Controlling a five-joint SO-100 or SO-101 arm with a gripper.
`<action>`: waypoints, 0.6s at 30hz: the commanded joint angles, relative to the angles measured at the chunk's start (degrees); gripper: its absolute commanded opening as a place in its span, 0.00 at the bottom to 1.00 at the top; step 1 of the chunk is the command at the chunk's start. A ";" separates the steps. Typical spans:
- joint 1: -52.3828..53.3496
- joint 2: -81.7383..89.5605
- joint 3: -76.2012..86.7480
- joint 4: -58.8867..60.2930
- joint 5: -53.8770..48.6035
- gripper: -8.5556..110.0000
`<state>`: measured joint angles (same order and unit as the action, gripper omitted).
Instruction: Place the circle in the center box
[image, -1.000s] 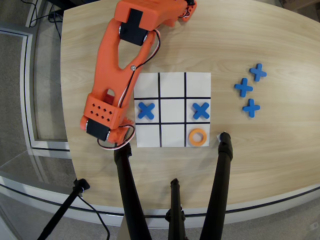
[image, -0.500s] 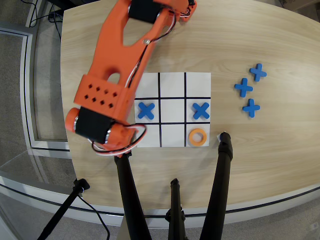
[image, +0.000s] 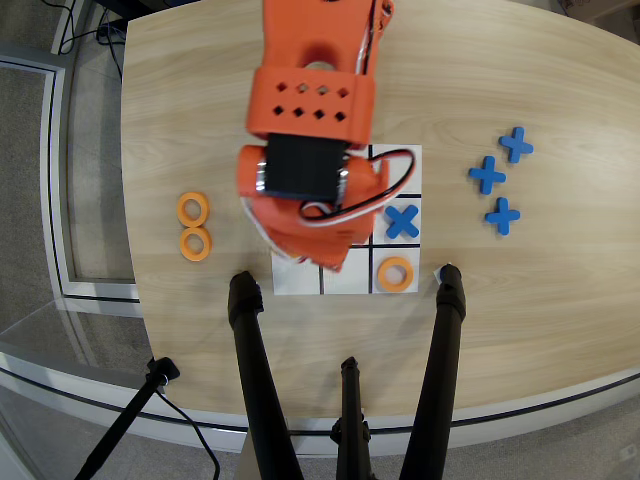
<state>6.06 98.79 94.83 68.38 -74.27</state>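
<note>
The circle, which one is it? From the overhead view you have three orange rings to look at. Over on the left, on bare table, two rings sit one above the other and touching: the upper ring (image: 193, 209) and the lower ring (image: 195, 244), both well clear of the board.

Moving right, your orange arm (image: 305, 150) comes down from the top edge and covers most of the white grid board (image: 296, 281). Its black motor block (image: 303, 167) sits square in the middle of the picture, with black and white cables (image: 380, 196) looping off its right side. The claw is underneath all that, so I cannot tell whether it is open, closed or holding a ring. The center box is hidden under the arm too.

Right of the arm, a blue cross (image: 401, 221) lies in the right-hand square of the middle row. Just below it, the third ring (image: 395, 273) lies flat in the bottom right square, inside its black lines.

Further right, off the board, three more blue crosses (image: 501, 215) sit in a loose cluster on the wood.

Along the bottom, the black tripod legs (image: 256, 380) reach up toward the board.
</note>
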 joint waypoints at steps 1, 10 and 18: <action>-2.99 3.43 4.13 -1.67 -0.35 0.07; -10.02 -2.81 7.21 -9.40 2.46 0.07; -10.72 -13.71 6.50 -15.64 3.69 0.07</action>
<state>-4.57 86.66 102.04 54.05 -70.84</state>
